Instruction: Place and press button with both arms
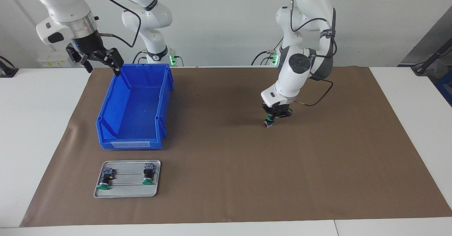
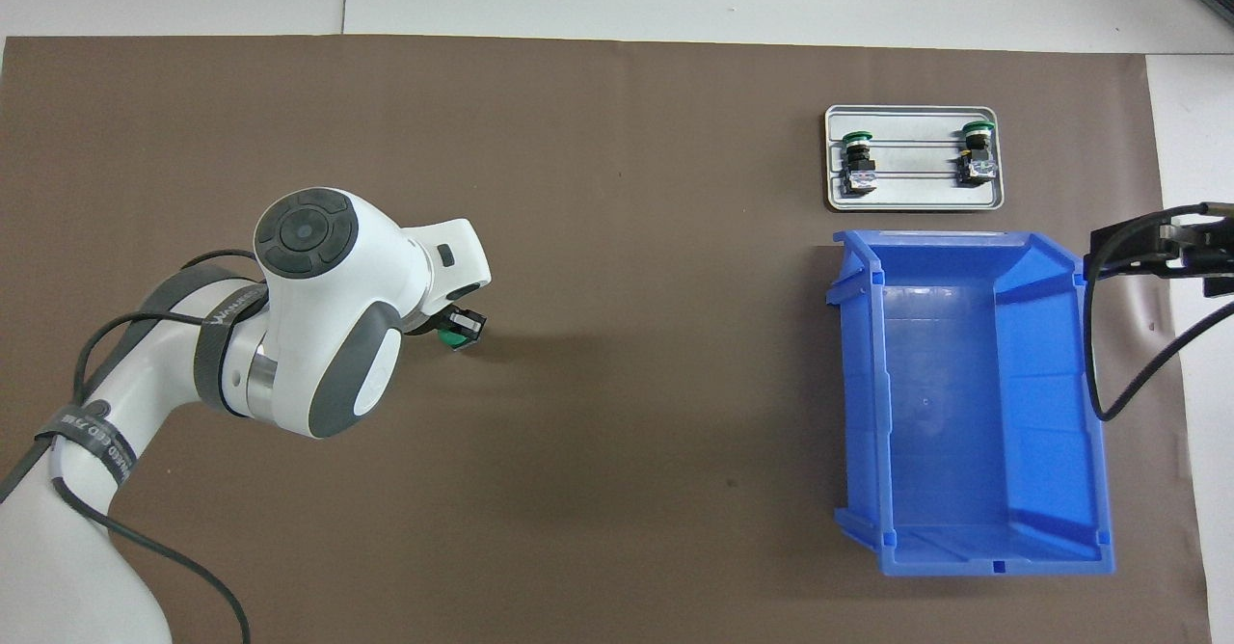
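Note:
The button (image 1: 269,120) (image 2: 461,329), a green cap on a short black body, is pinched in my left gripper (image 1: 272,117) (image 2: 445,324), which is shut on it. It hangs low over the brown mat (image 1: 226,165) toward the left arm's end of the table. Whether its base touches the mat I cannot tell. In the overhead view the left wrist hides most of that gripper. My right gripper (image 1: 102,61) (image 2: 1147,244) is open and holds nothing, raised over the rim of the blue bin (image 1: 130,142) (image 2: 964,384) at the right arm's end.
A grey metal tray (image 1: 127,190) (image 2: 916,196) lies on the mat just farther from the robots than the bin. Two green-capped switches (image 1: 106,179) (image 1: 148,175) lie on it. Nothing is inside the bin. Bare white table borders the mat.

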Motion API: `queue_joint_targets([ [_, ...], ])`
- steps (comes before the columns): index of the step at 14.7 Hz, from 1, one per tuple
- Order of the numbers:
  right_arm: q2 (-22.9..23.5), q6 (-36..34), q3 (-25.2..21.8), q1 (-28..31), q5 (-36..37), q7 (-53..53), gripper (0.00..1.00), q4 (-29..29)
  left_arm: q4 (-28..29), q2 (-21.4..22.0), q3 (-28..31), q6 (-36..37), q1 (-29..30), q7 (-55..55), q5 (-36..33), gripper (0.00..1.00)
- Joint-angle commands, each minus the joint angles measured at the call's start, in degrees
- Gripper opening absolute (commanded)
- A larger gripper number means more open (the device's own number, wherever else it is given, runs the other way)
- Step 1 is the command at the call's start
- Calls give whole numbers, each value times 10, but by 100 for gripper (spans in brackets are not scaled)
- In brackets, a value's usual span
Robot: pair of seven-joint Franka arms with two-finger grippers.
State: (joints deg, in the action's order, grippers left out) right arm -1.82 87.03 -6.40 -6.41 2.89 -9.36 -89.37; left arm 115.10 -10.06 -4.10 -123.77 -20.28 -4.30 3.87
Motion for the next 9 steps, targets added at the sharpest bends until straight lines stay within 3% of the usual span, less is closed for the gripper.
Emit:
queue_joint_targets([
  [1,-12,14,0,3,-17,2,100,-15,-11,7,9,38,-13,13,-11,0],
  [3,-12,14,0,3,-17,2,100,-15,-47,22,12,77,-6,14,-11,0],
  [5,-12,14,0,3,-17,2,100,-15,-47,49,16,89,15,11,-11,0],
  [6,-12,14,0,3,-17,2,100,-15,-48,53,16,85,32,16,-11,31],
  [7,-12,14,0,3,-17,2,100,-15,-51,57,16,89,50,14,-11,78],
  [8,-12,14,0,3,-17,2,100,-15,-49,66,16,91,66,11,-11,92],
  [9,-12,14,0,3,-17,2,100,-15,-49,76,16,94,74,11,-11,100],
])
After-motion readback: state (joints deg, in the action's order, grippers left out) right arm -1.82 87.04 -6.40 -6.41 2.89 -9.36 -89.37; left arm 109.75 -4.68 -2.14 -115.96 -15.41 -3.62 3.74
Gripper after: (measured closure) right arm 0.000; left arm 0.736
